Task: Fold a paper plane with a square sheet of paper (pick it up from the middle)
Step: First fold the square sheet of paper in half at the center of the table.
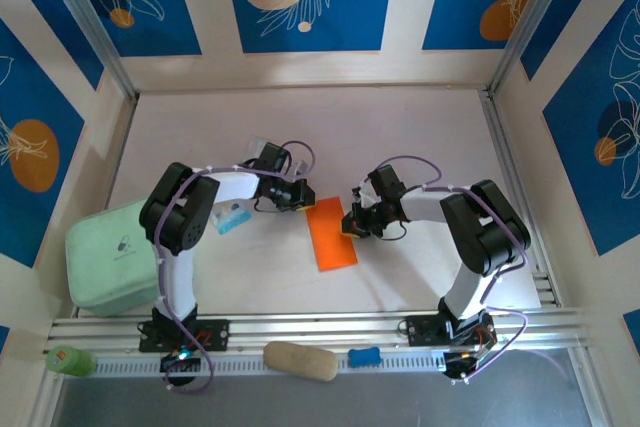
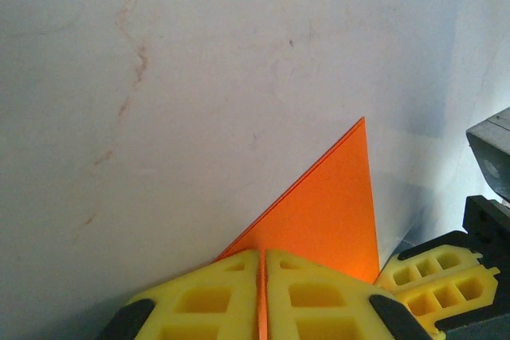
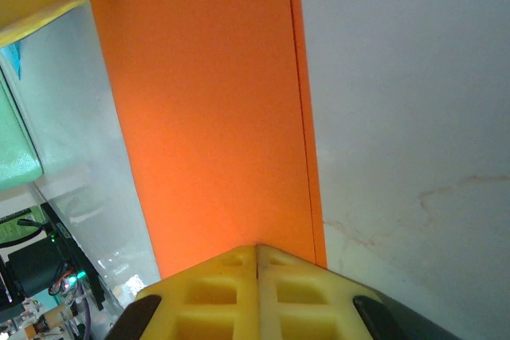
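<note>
1. The orange paper (image 1: 332,239) lies in the middle of the pale surface (image 1: 400,127), between the two arms. It is folded into a long rectangle, and its long sides run from about 11 o'clock to 5 o'clock in the top view.
2. The left end effector (image 1: 303,199) sits at the paper's 11 o'clock corner.
3. In the left wrist view, the left end effector (image 2: 261,292) has its yellow fingers (image 2: 199,300) pressed together. They pinch the paper (image 2: 327,220), and a thin orange line shows in the seam between them. Two layers show along the paper's left edge.
4. The right end effector (image 1: 350,224) is at the paper's 3 o'clock side, about midway along its length.
5. In the right wrist view, the right end effector (image 3: 256,292) has its fingers pressed tight together, with the tips on the paper (image 3: 215,117). I cannot tell whether the sheet is caught between them. A second layer's edge runs along the paper's right side.
6. A mint green pad (image 1: 105,257) lies at 9 o'clock from the paper, well apart from it. A blue-and-white packet (image 1: 232,217) lies between the pad and the paper, partly under the left arm.
</note>
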Motion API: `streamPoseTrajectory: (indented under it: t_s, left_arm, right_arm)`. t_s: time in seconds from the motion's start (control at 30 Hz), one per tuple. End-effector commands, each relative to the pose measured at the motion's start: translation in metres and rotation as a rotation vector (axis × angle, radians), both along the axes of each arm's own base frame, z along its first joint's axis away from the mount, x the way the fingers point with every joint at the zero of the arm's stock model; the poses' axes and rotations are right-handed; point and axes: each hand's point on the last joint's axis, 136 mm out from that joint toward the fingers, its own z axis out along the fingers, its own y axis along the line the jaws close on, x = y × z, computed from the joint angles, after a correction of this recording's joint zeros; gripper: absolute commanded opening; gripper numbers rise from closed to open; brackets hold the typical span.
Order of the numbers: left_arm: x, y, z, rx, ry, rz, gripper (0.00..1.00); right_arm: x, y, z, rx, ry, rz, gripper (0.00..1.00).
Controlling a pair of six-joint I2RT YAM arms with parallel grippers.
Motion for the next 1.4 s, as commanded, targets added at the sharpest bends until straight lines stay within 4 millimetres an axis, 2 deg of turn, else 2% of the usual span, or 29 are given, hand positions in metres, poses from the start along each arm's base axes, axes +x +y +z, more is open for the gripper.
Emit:
streamPoseTrajectory:
  t_s: [0.0,0.4,0.57,0.83,0.97,1.07,1.13,1.23,1.37]
  left_arm:
    - [-0.009,0.021,-0.028,0.088,0.069,0.04,0.1]
    - [0.016,0.033,-0.014,0.133,0.005,0.109,0.09]
    - [0.02,0.04,-0.013,0.154,-0.006,0.141,0.09]
    - [0.027,0.038,-0.003,0.122,-0.03,0.161,0.1]
    - [0.028,0.052,-0.003,0.191,-0.05,0.199,0.1]
    - [0.028,0.055,0.009,0.193,-0.073,0.22,0.1]
    - [0.027,0.053,0.022,0.164,-0.091,0.226,0.1]
    - [0.024,0.044,0.042,0.114,-0.115,0.212,0.11]
    - [0.012,0.023,0.061,0.029,-0.128,0.153,0.12]
  right_arm:
    - [-0.02,-0.025,-0.027,-0.128,0.098,-0.042,0.03]
    - [-0.02,-0.024,-0.025,-0.121,0.094,-0.037,0.04]
    - [-0.02,-0.023,-0.024,-0.118,0.094,-0.037,0.04]
    - [-0.021,-0.023,-0.024,-0.117,0.094,-0.036,0.04]
    - [-0.021,-0.023,-0.023,-0.116,0.092,-0.036,0.04]
    - [-0.021,-0.023,-0.021,-0.114,0.089,-0.035,0.04]
    - [-0.02,-0.019,-0.016,-0.092,0.085,-0.034,0.04]
    - [-0.012,-0.01,0.002,-0.033,0.054,-0.033,0.05]
    - [-0.003,-0.002,0.035,0.031,-0.014,-0.046,0.16]
